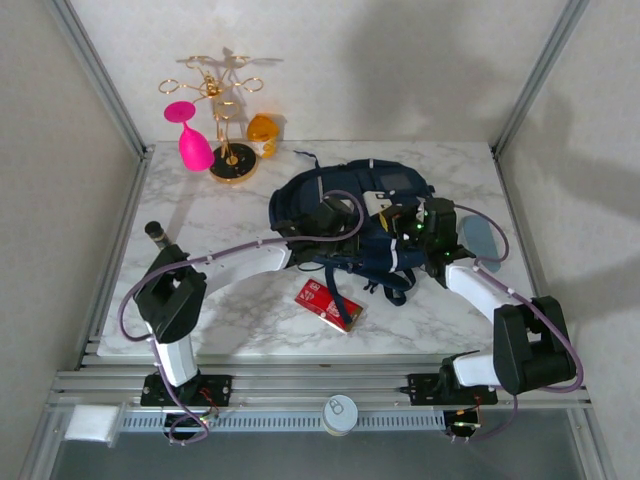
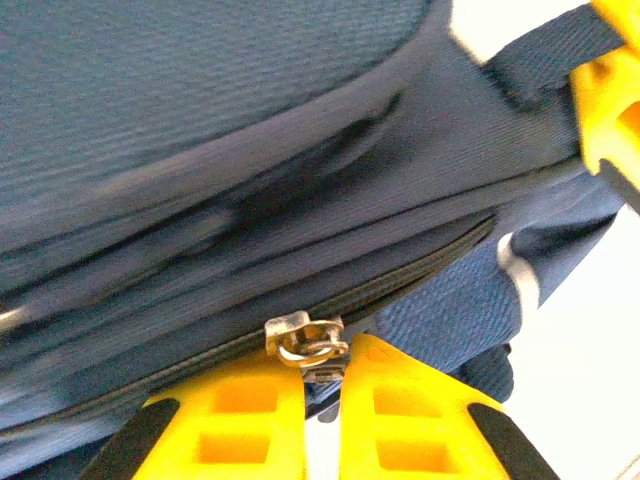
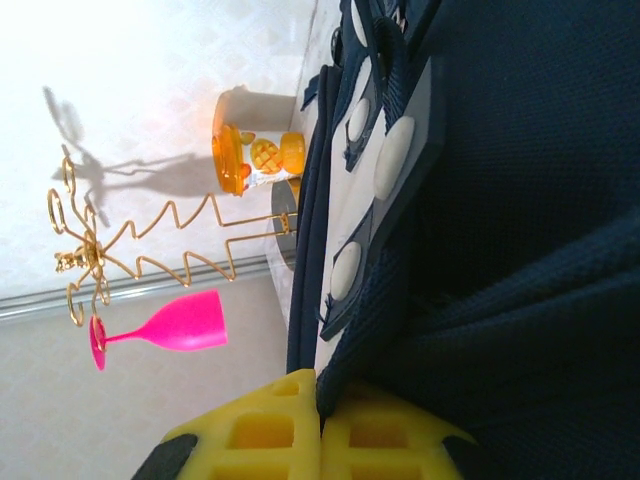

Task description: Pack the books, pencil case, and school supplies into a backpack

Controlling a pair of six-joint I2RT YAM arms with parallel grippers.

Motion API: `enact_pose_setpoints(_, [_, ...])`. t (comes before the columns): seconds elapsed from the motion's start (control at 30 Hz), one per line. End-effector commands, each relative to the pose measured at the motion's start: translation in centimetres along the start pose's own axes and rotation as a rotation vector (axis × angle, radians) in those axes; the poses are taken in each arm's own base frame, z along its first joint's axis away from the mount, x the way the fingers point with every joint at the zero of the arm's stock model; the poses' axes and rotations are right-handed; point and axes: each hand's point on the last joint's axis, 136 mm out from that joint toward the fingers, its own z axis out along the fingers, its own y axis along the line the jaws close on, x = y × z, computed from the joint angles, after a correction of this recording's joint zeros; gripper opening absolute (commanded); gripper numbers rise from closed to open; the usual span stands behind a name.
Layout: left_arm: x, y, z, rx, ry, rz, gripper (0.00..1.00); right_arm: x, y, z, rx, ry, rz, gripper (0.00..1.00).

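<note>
Clearly, my left gripper (image 2: 322, 390) pinches the zipper pull (image 2: 306, 343) of the navy backpack (image 1: 300, 200), which lies mid-way across the marble table (image 1: 220, 310). My right gripper (image 3: 320, 425) is clamped on its fabric edge. The flat red box (image 1: 328, 303) lies just in front.

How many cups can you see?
2: a pink glass upside down at the gold rack, and an orange cup right beside that rack. More could hide behind the backpack.

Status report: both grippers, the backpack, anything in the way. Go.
Left gripper shut on zipper pull. Right gripper shut on backpack fabric. Red box unpacked on table, near side of backpack.
</note>
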Motion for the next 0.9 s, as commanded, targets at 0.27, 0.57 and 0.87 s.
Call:
enact_pose_setpoints(0.27, [0.6, 4.1, -2.3, -0.033, 0.064, 0.079, 0.0, -5.2, 3.7, 1.1, -0.02, -0.087, -0.173, 0.0])
enact_pose_setpoints(0.57, [-1.3, 0.5, -2.1, 0.123, 0.003, 0.043, 0.0, -1.0, -1.1, -1.5, 0.151, 0.041, -0.231, 0.6])
enact_pose_setpoints(0.87, [-0.8, 0.2, -1.3, 0.111, 0.018, 0.063, 0.0, 5.3, -4.8, -2.0, 0.146, 0.135, -0.153, 0.8])
